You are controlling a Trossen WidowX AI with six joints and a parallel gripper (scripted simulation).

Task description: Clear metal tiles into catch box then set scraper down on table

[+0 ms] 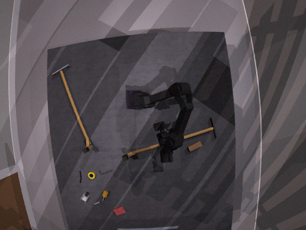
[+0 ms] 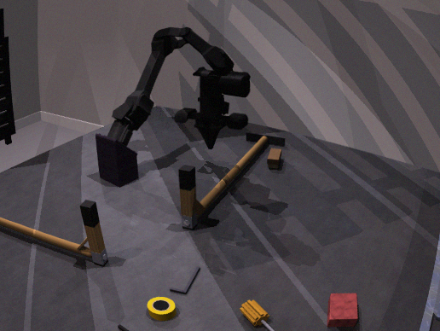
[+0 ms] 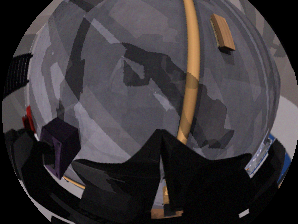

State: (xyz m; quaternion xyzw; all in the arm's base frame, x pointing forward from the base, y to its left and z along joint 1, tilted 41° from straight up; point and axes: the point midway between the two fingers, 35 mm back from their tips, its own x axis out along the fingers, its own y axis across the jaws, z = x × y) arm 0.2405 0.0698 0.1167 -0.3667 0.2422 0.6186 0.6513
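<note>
A long wooden-handled tool with a dark flat blade (image 1: 198,133) (image 2: 247,158) (image 3: 192,50) lies on the floor mat, with an upright black-topped grip at its near end. A second long tool with a pale metal blade (image 1: 74,108) (image 2: 43,235) lies at the left. My gripper (image 2: 211,146) (image 3: 160,132) is shut and empty, pointing down above the first tool's handle, clear of it. The arm hides part of that handle from above. A pale strip (image 1: 148,227) (image 2: 428,309) at the frame edge may belong to the bench plate. Tiles and catch box cannot be made out.
A wooden block (image 1: 194,146) (image 2: 275,159) (image 3: 222,32) lies beside the dark blade. Yellow tape (image 1: 91,175) (image 2: 161,308), an orange-handled item (image 1: 105,194) (image 2: 254,312) and a red block (image 1: 119,210) (image 2: 343,310) lie farther forward.
</note>
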